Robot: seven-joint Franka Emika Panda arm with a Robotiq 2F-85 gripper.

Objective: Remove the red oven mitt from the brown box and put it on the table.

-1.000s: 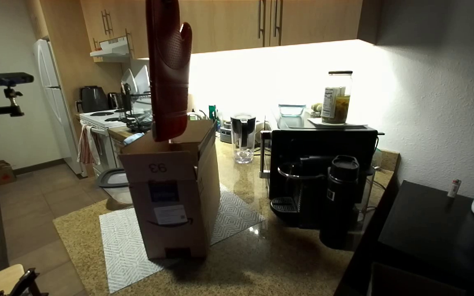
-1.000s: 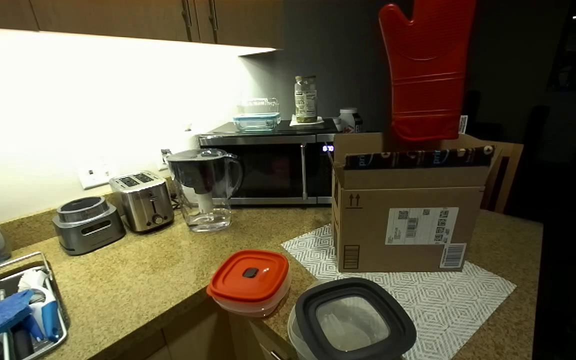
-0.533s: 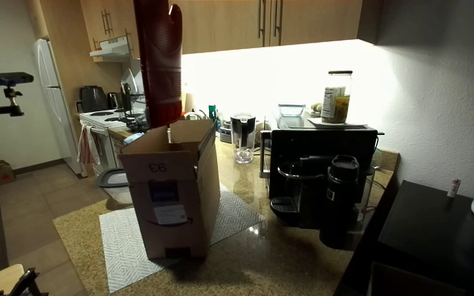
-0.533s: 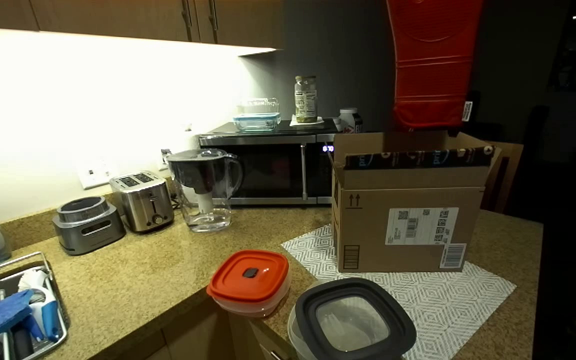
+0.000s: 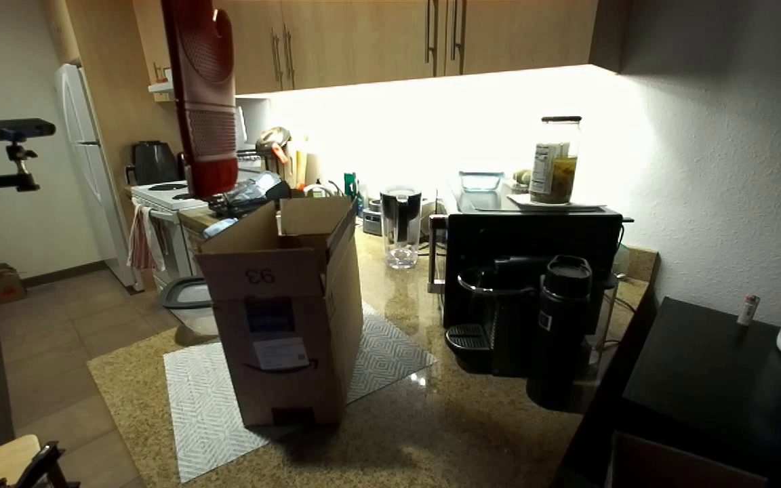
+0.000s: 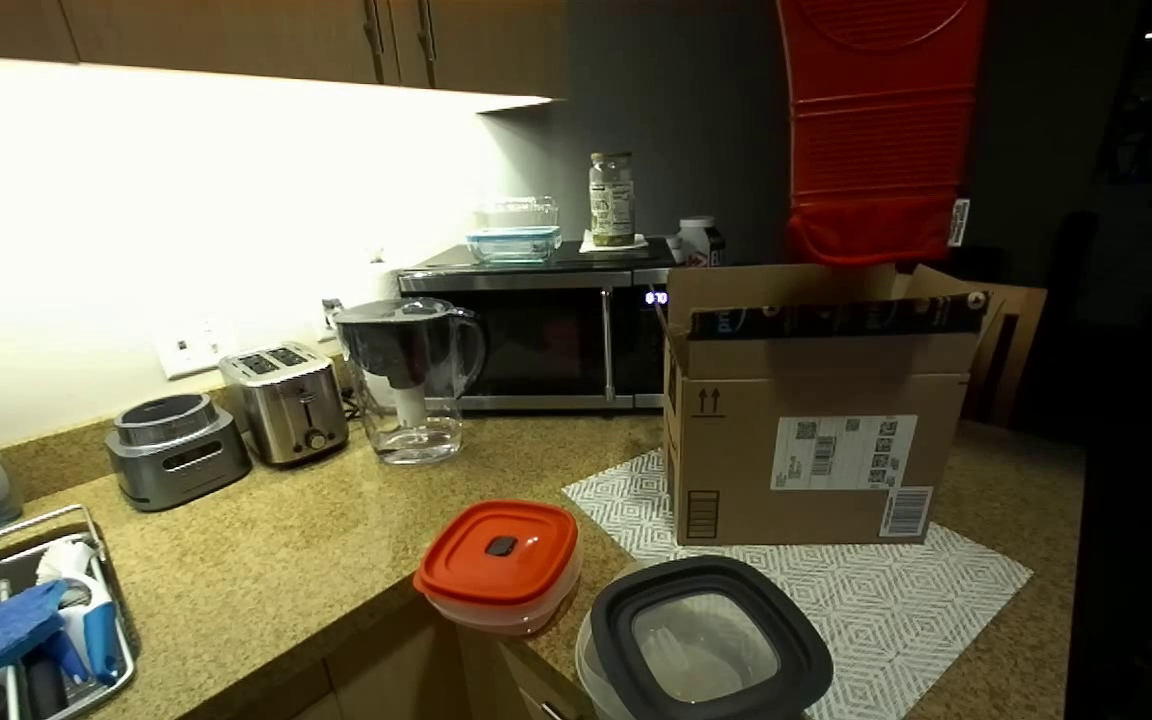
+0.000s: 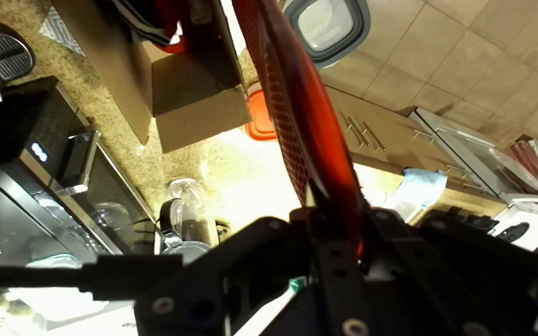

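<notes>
The red oven mitt (image 5: pixel 204 102) hangs upright, its lower hem just above the level of the box top. It also shows in an exterior view (image 6: pixel 881 130), where its top is cut off. The brown box (image 6: pixel 736 460) stands open on the pale grey mat (image 6: pixel 896 600) on the speckled table (image 6: pixel 316 540). In an exterior view the mitt hangs above the left rim of the box (image 5: pixel 272 400). In the wrist view my gripper (image 7: pixel 349 218) is shut on one end of the mitt (image 7: pixel 311 116), which hangs away from the fingers. The gripper is out of both exterior views.
Inside the box lies a dark and red thing with white stripes (image 7: pixel 150 28). A grey-lidded container (image 6: pixel 716 640) and a red-lidded container (image 6: pixel 501 560) stand beside the mat. A pitcher (image 6: pixel 416 370), microwave (image 6: pixel 536 345) and black coffee machine (image 5: pixel 499 318) stand near.
The red oven mitt has risen, its hem lifting from the box opening to above it. It has also moved sideways towards the edge of the box. The box has not moved.
</notes>
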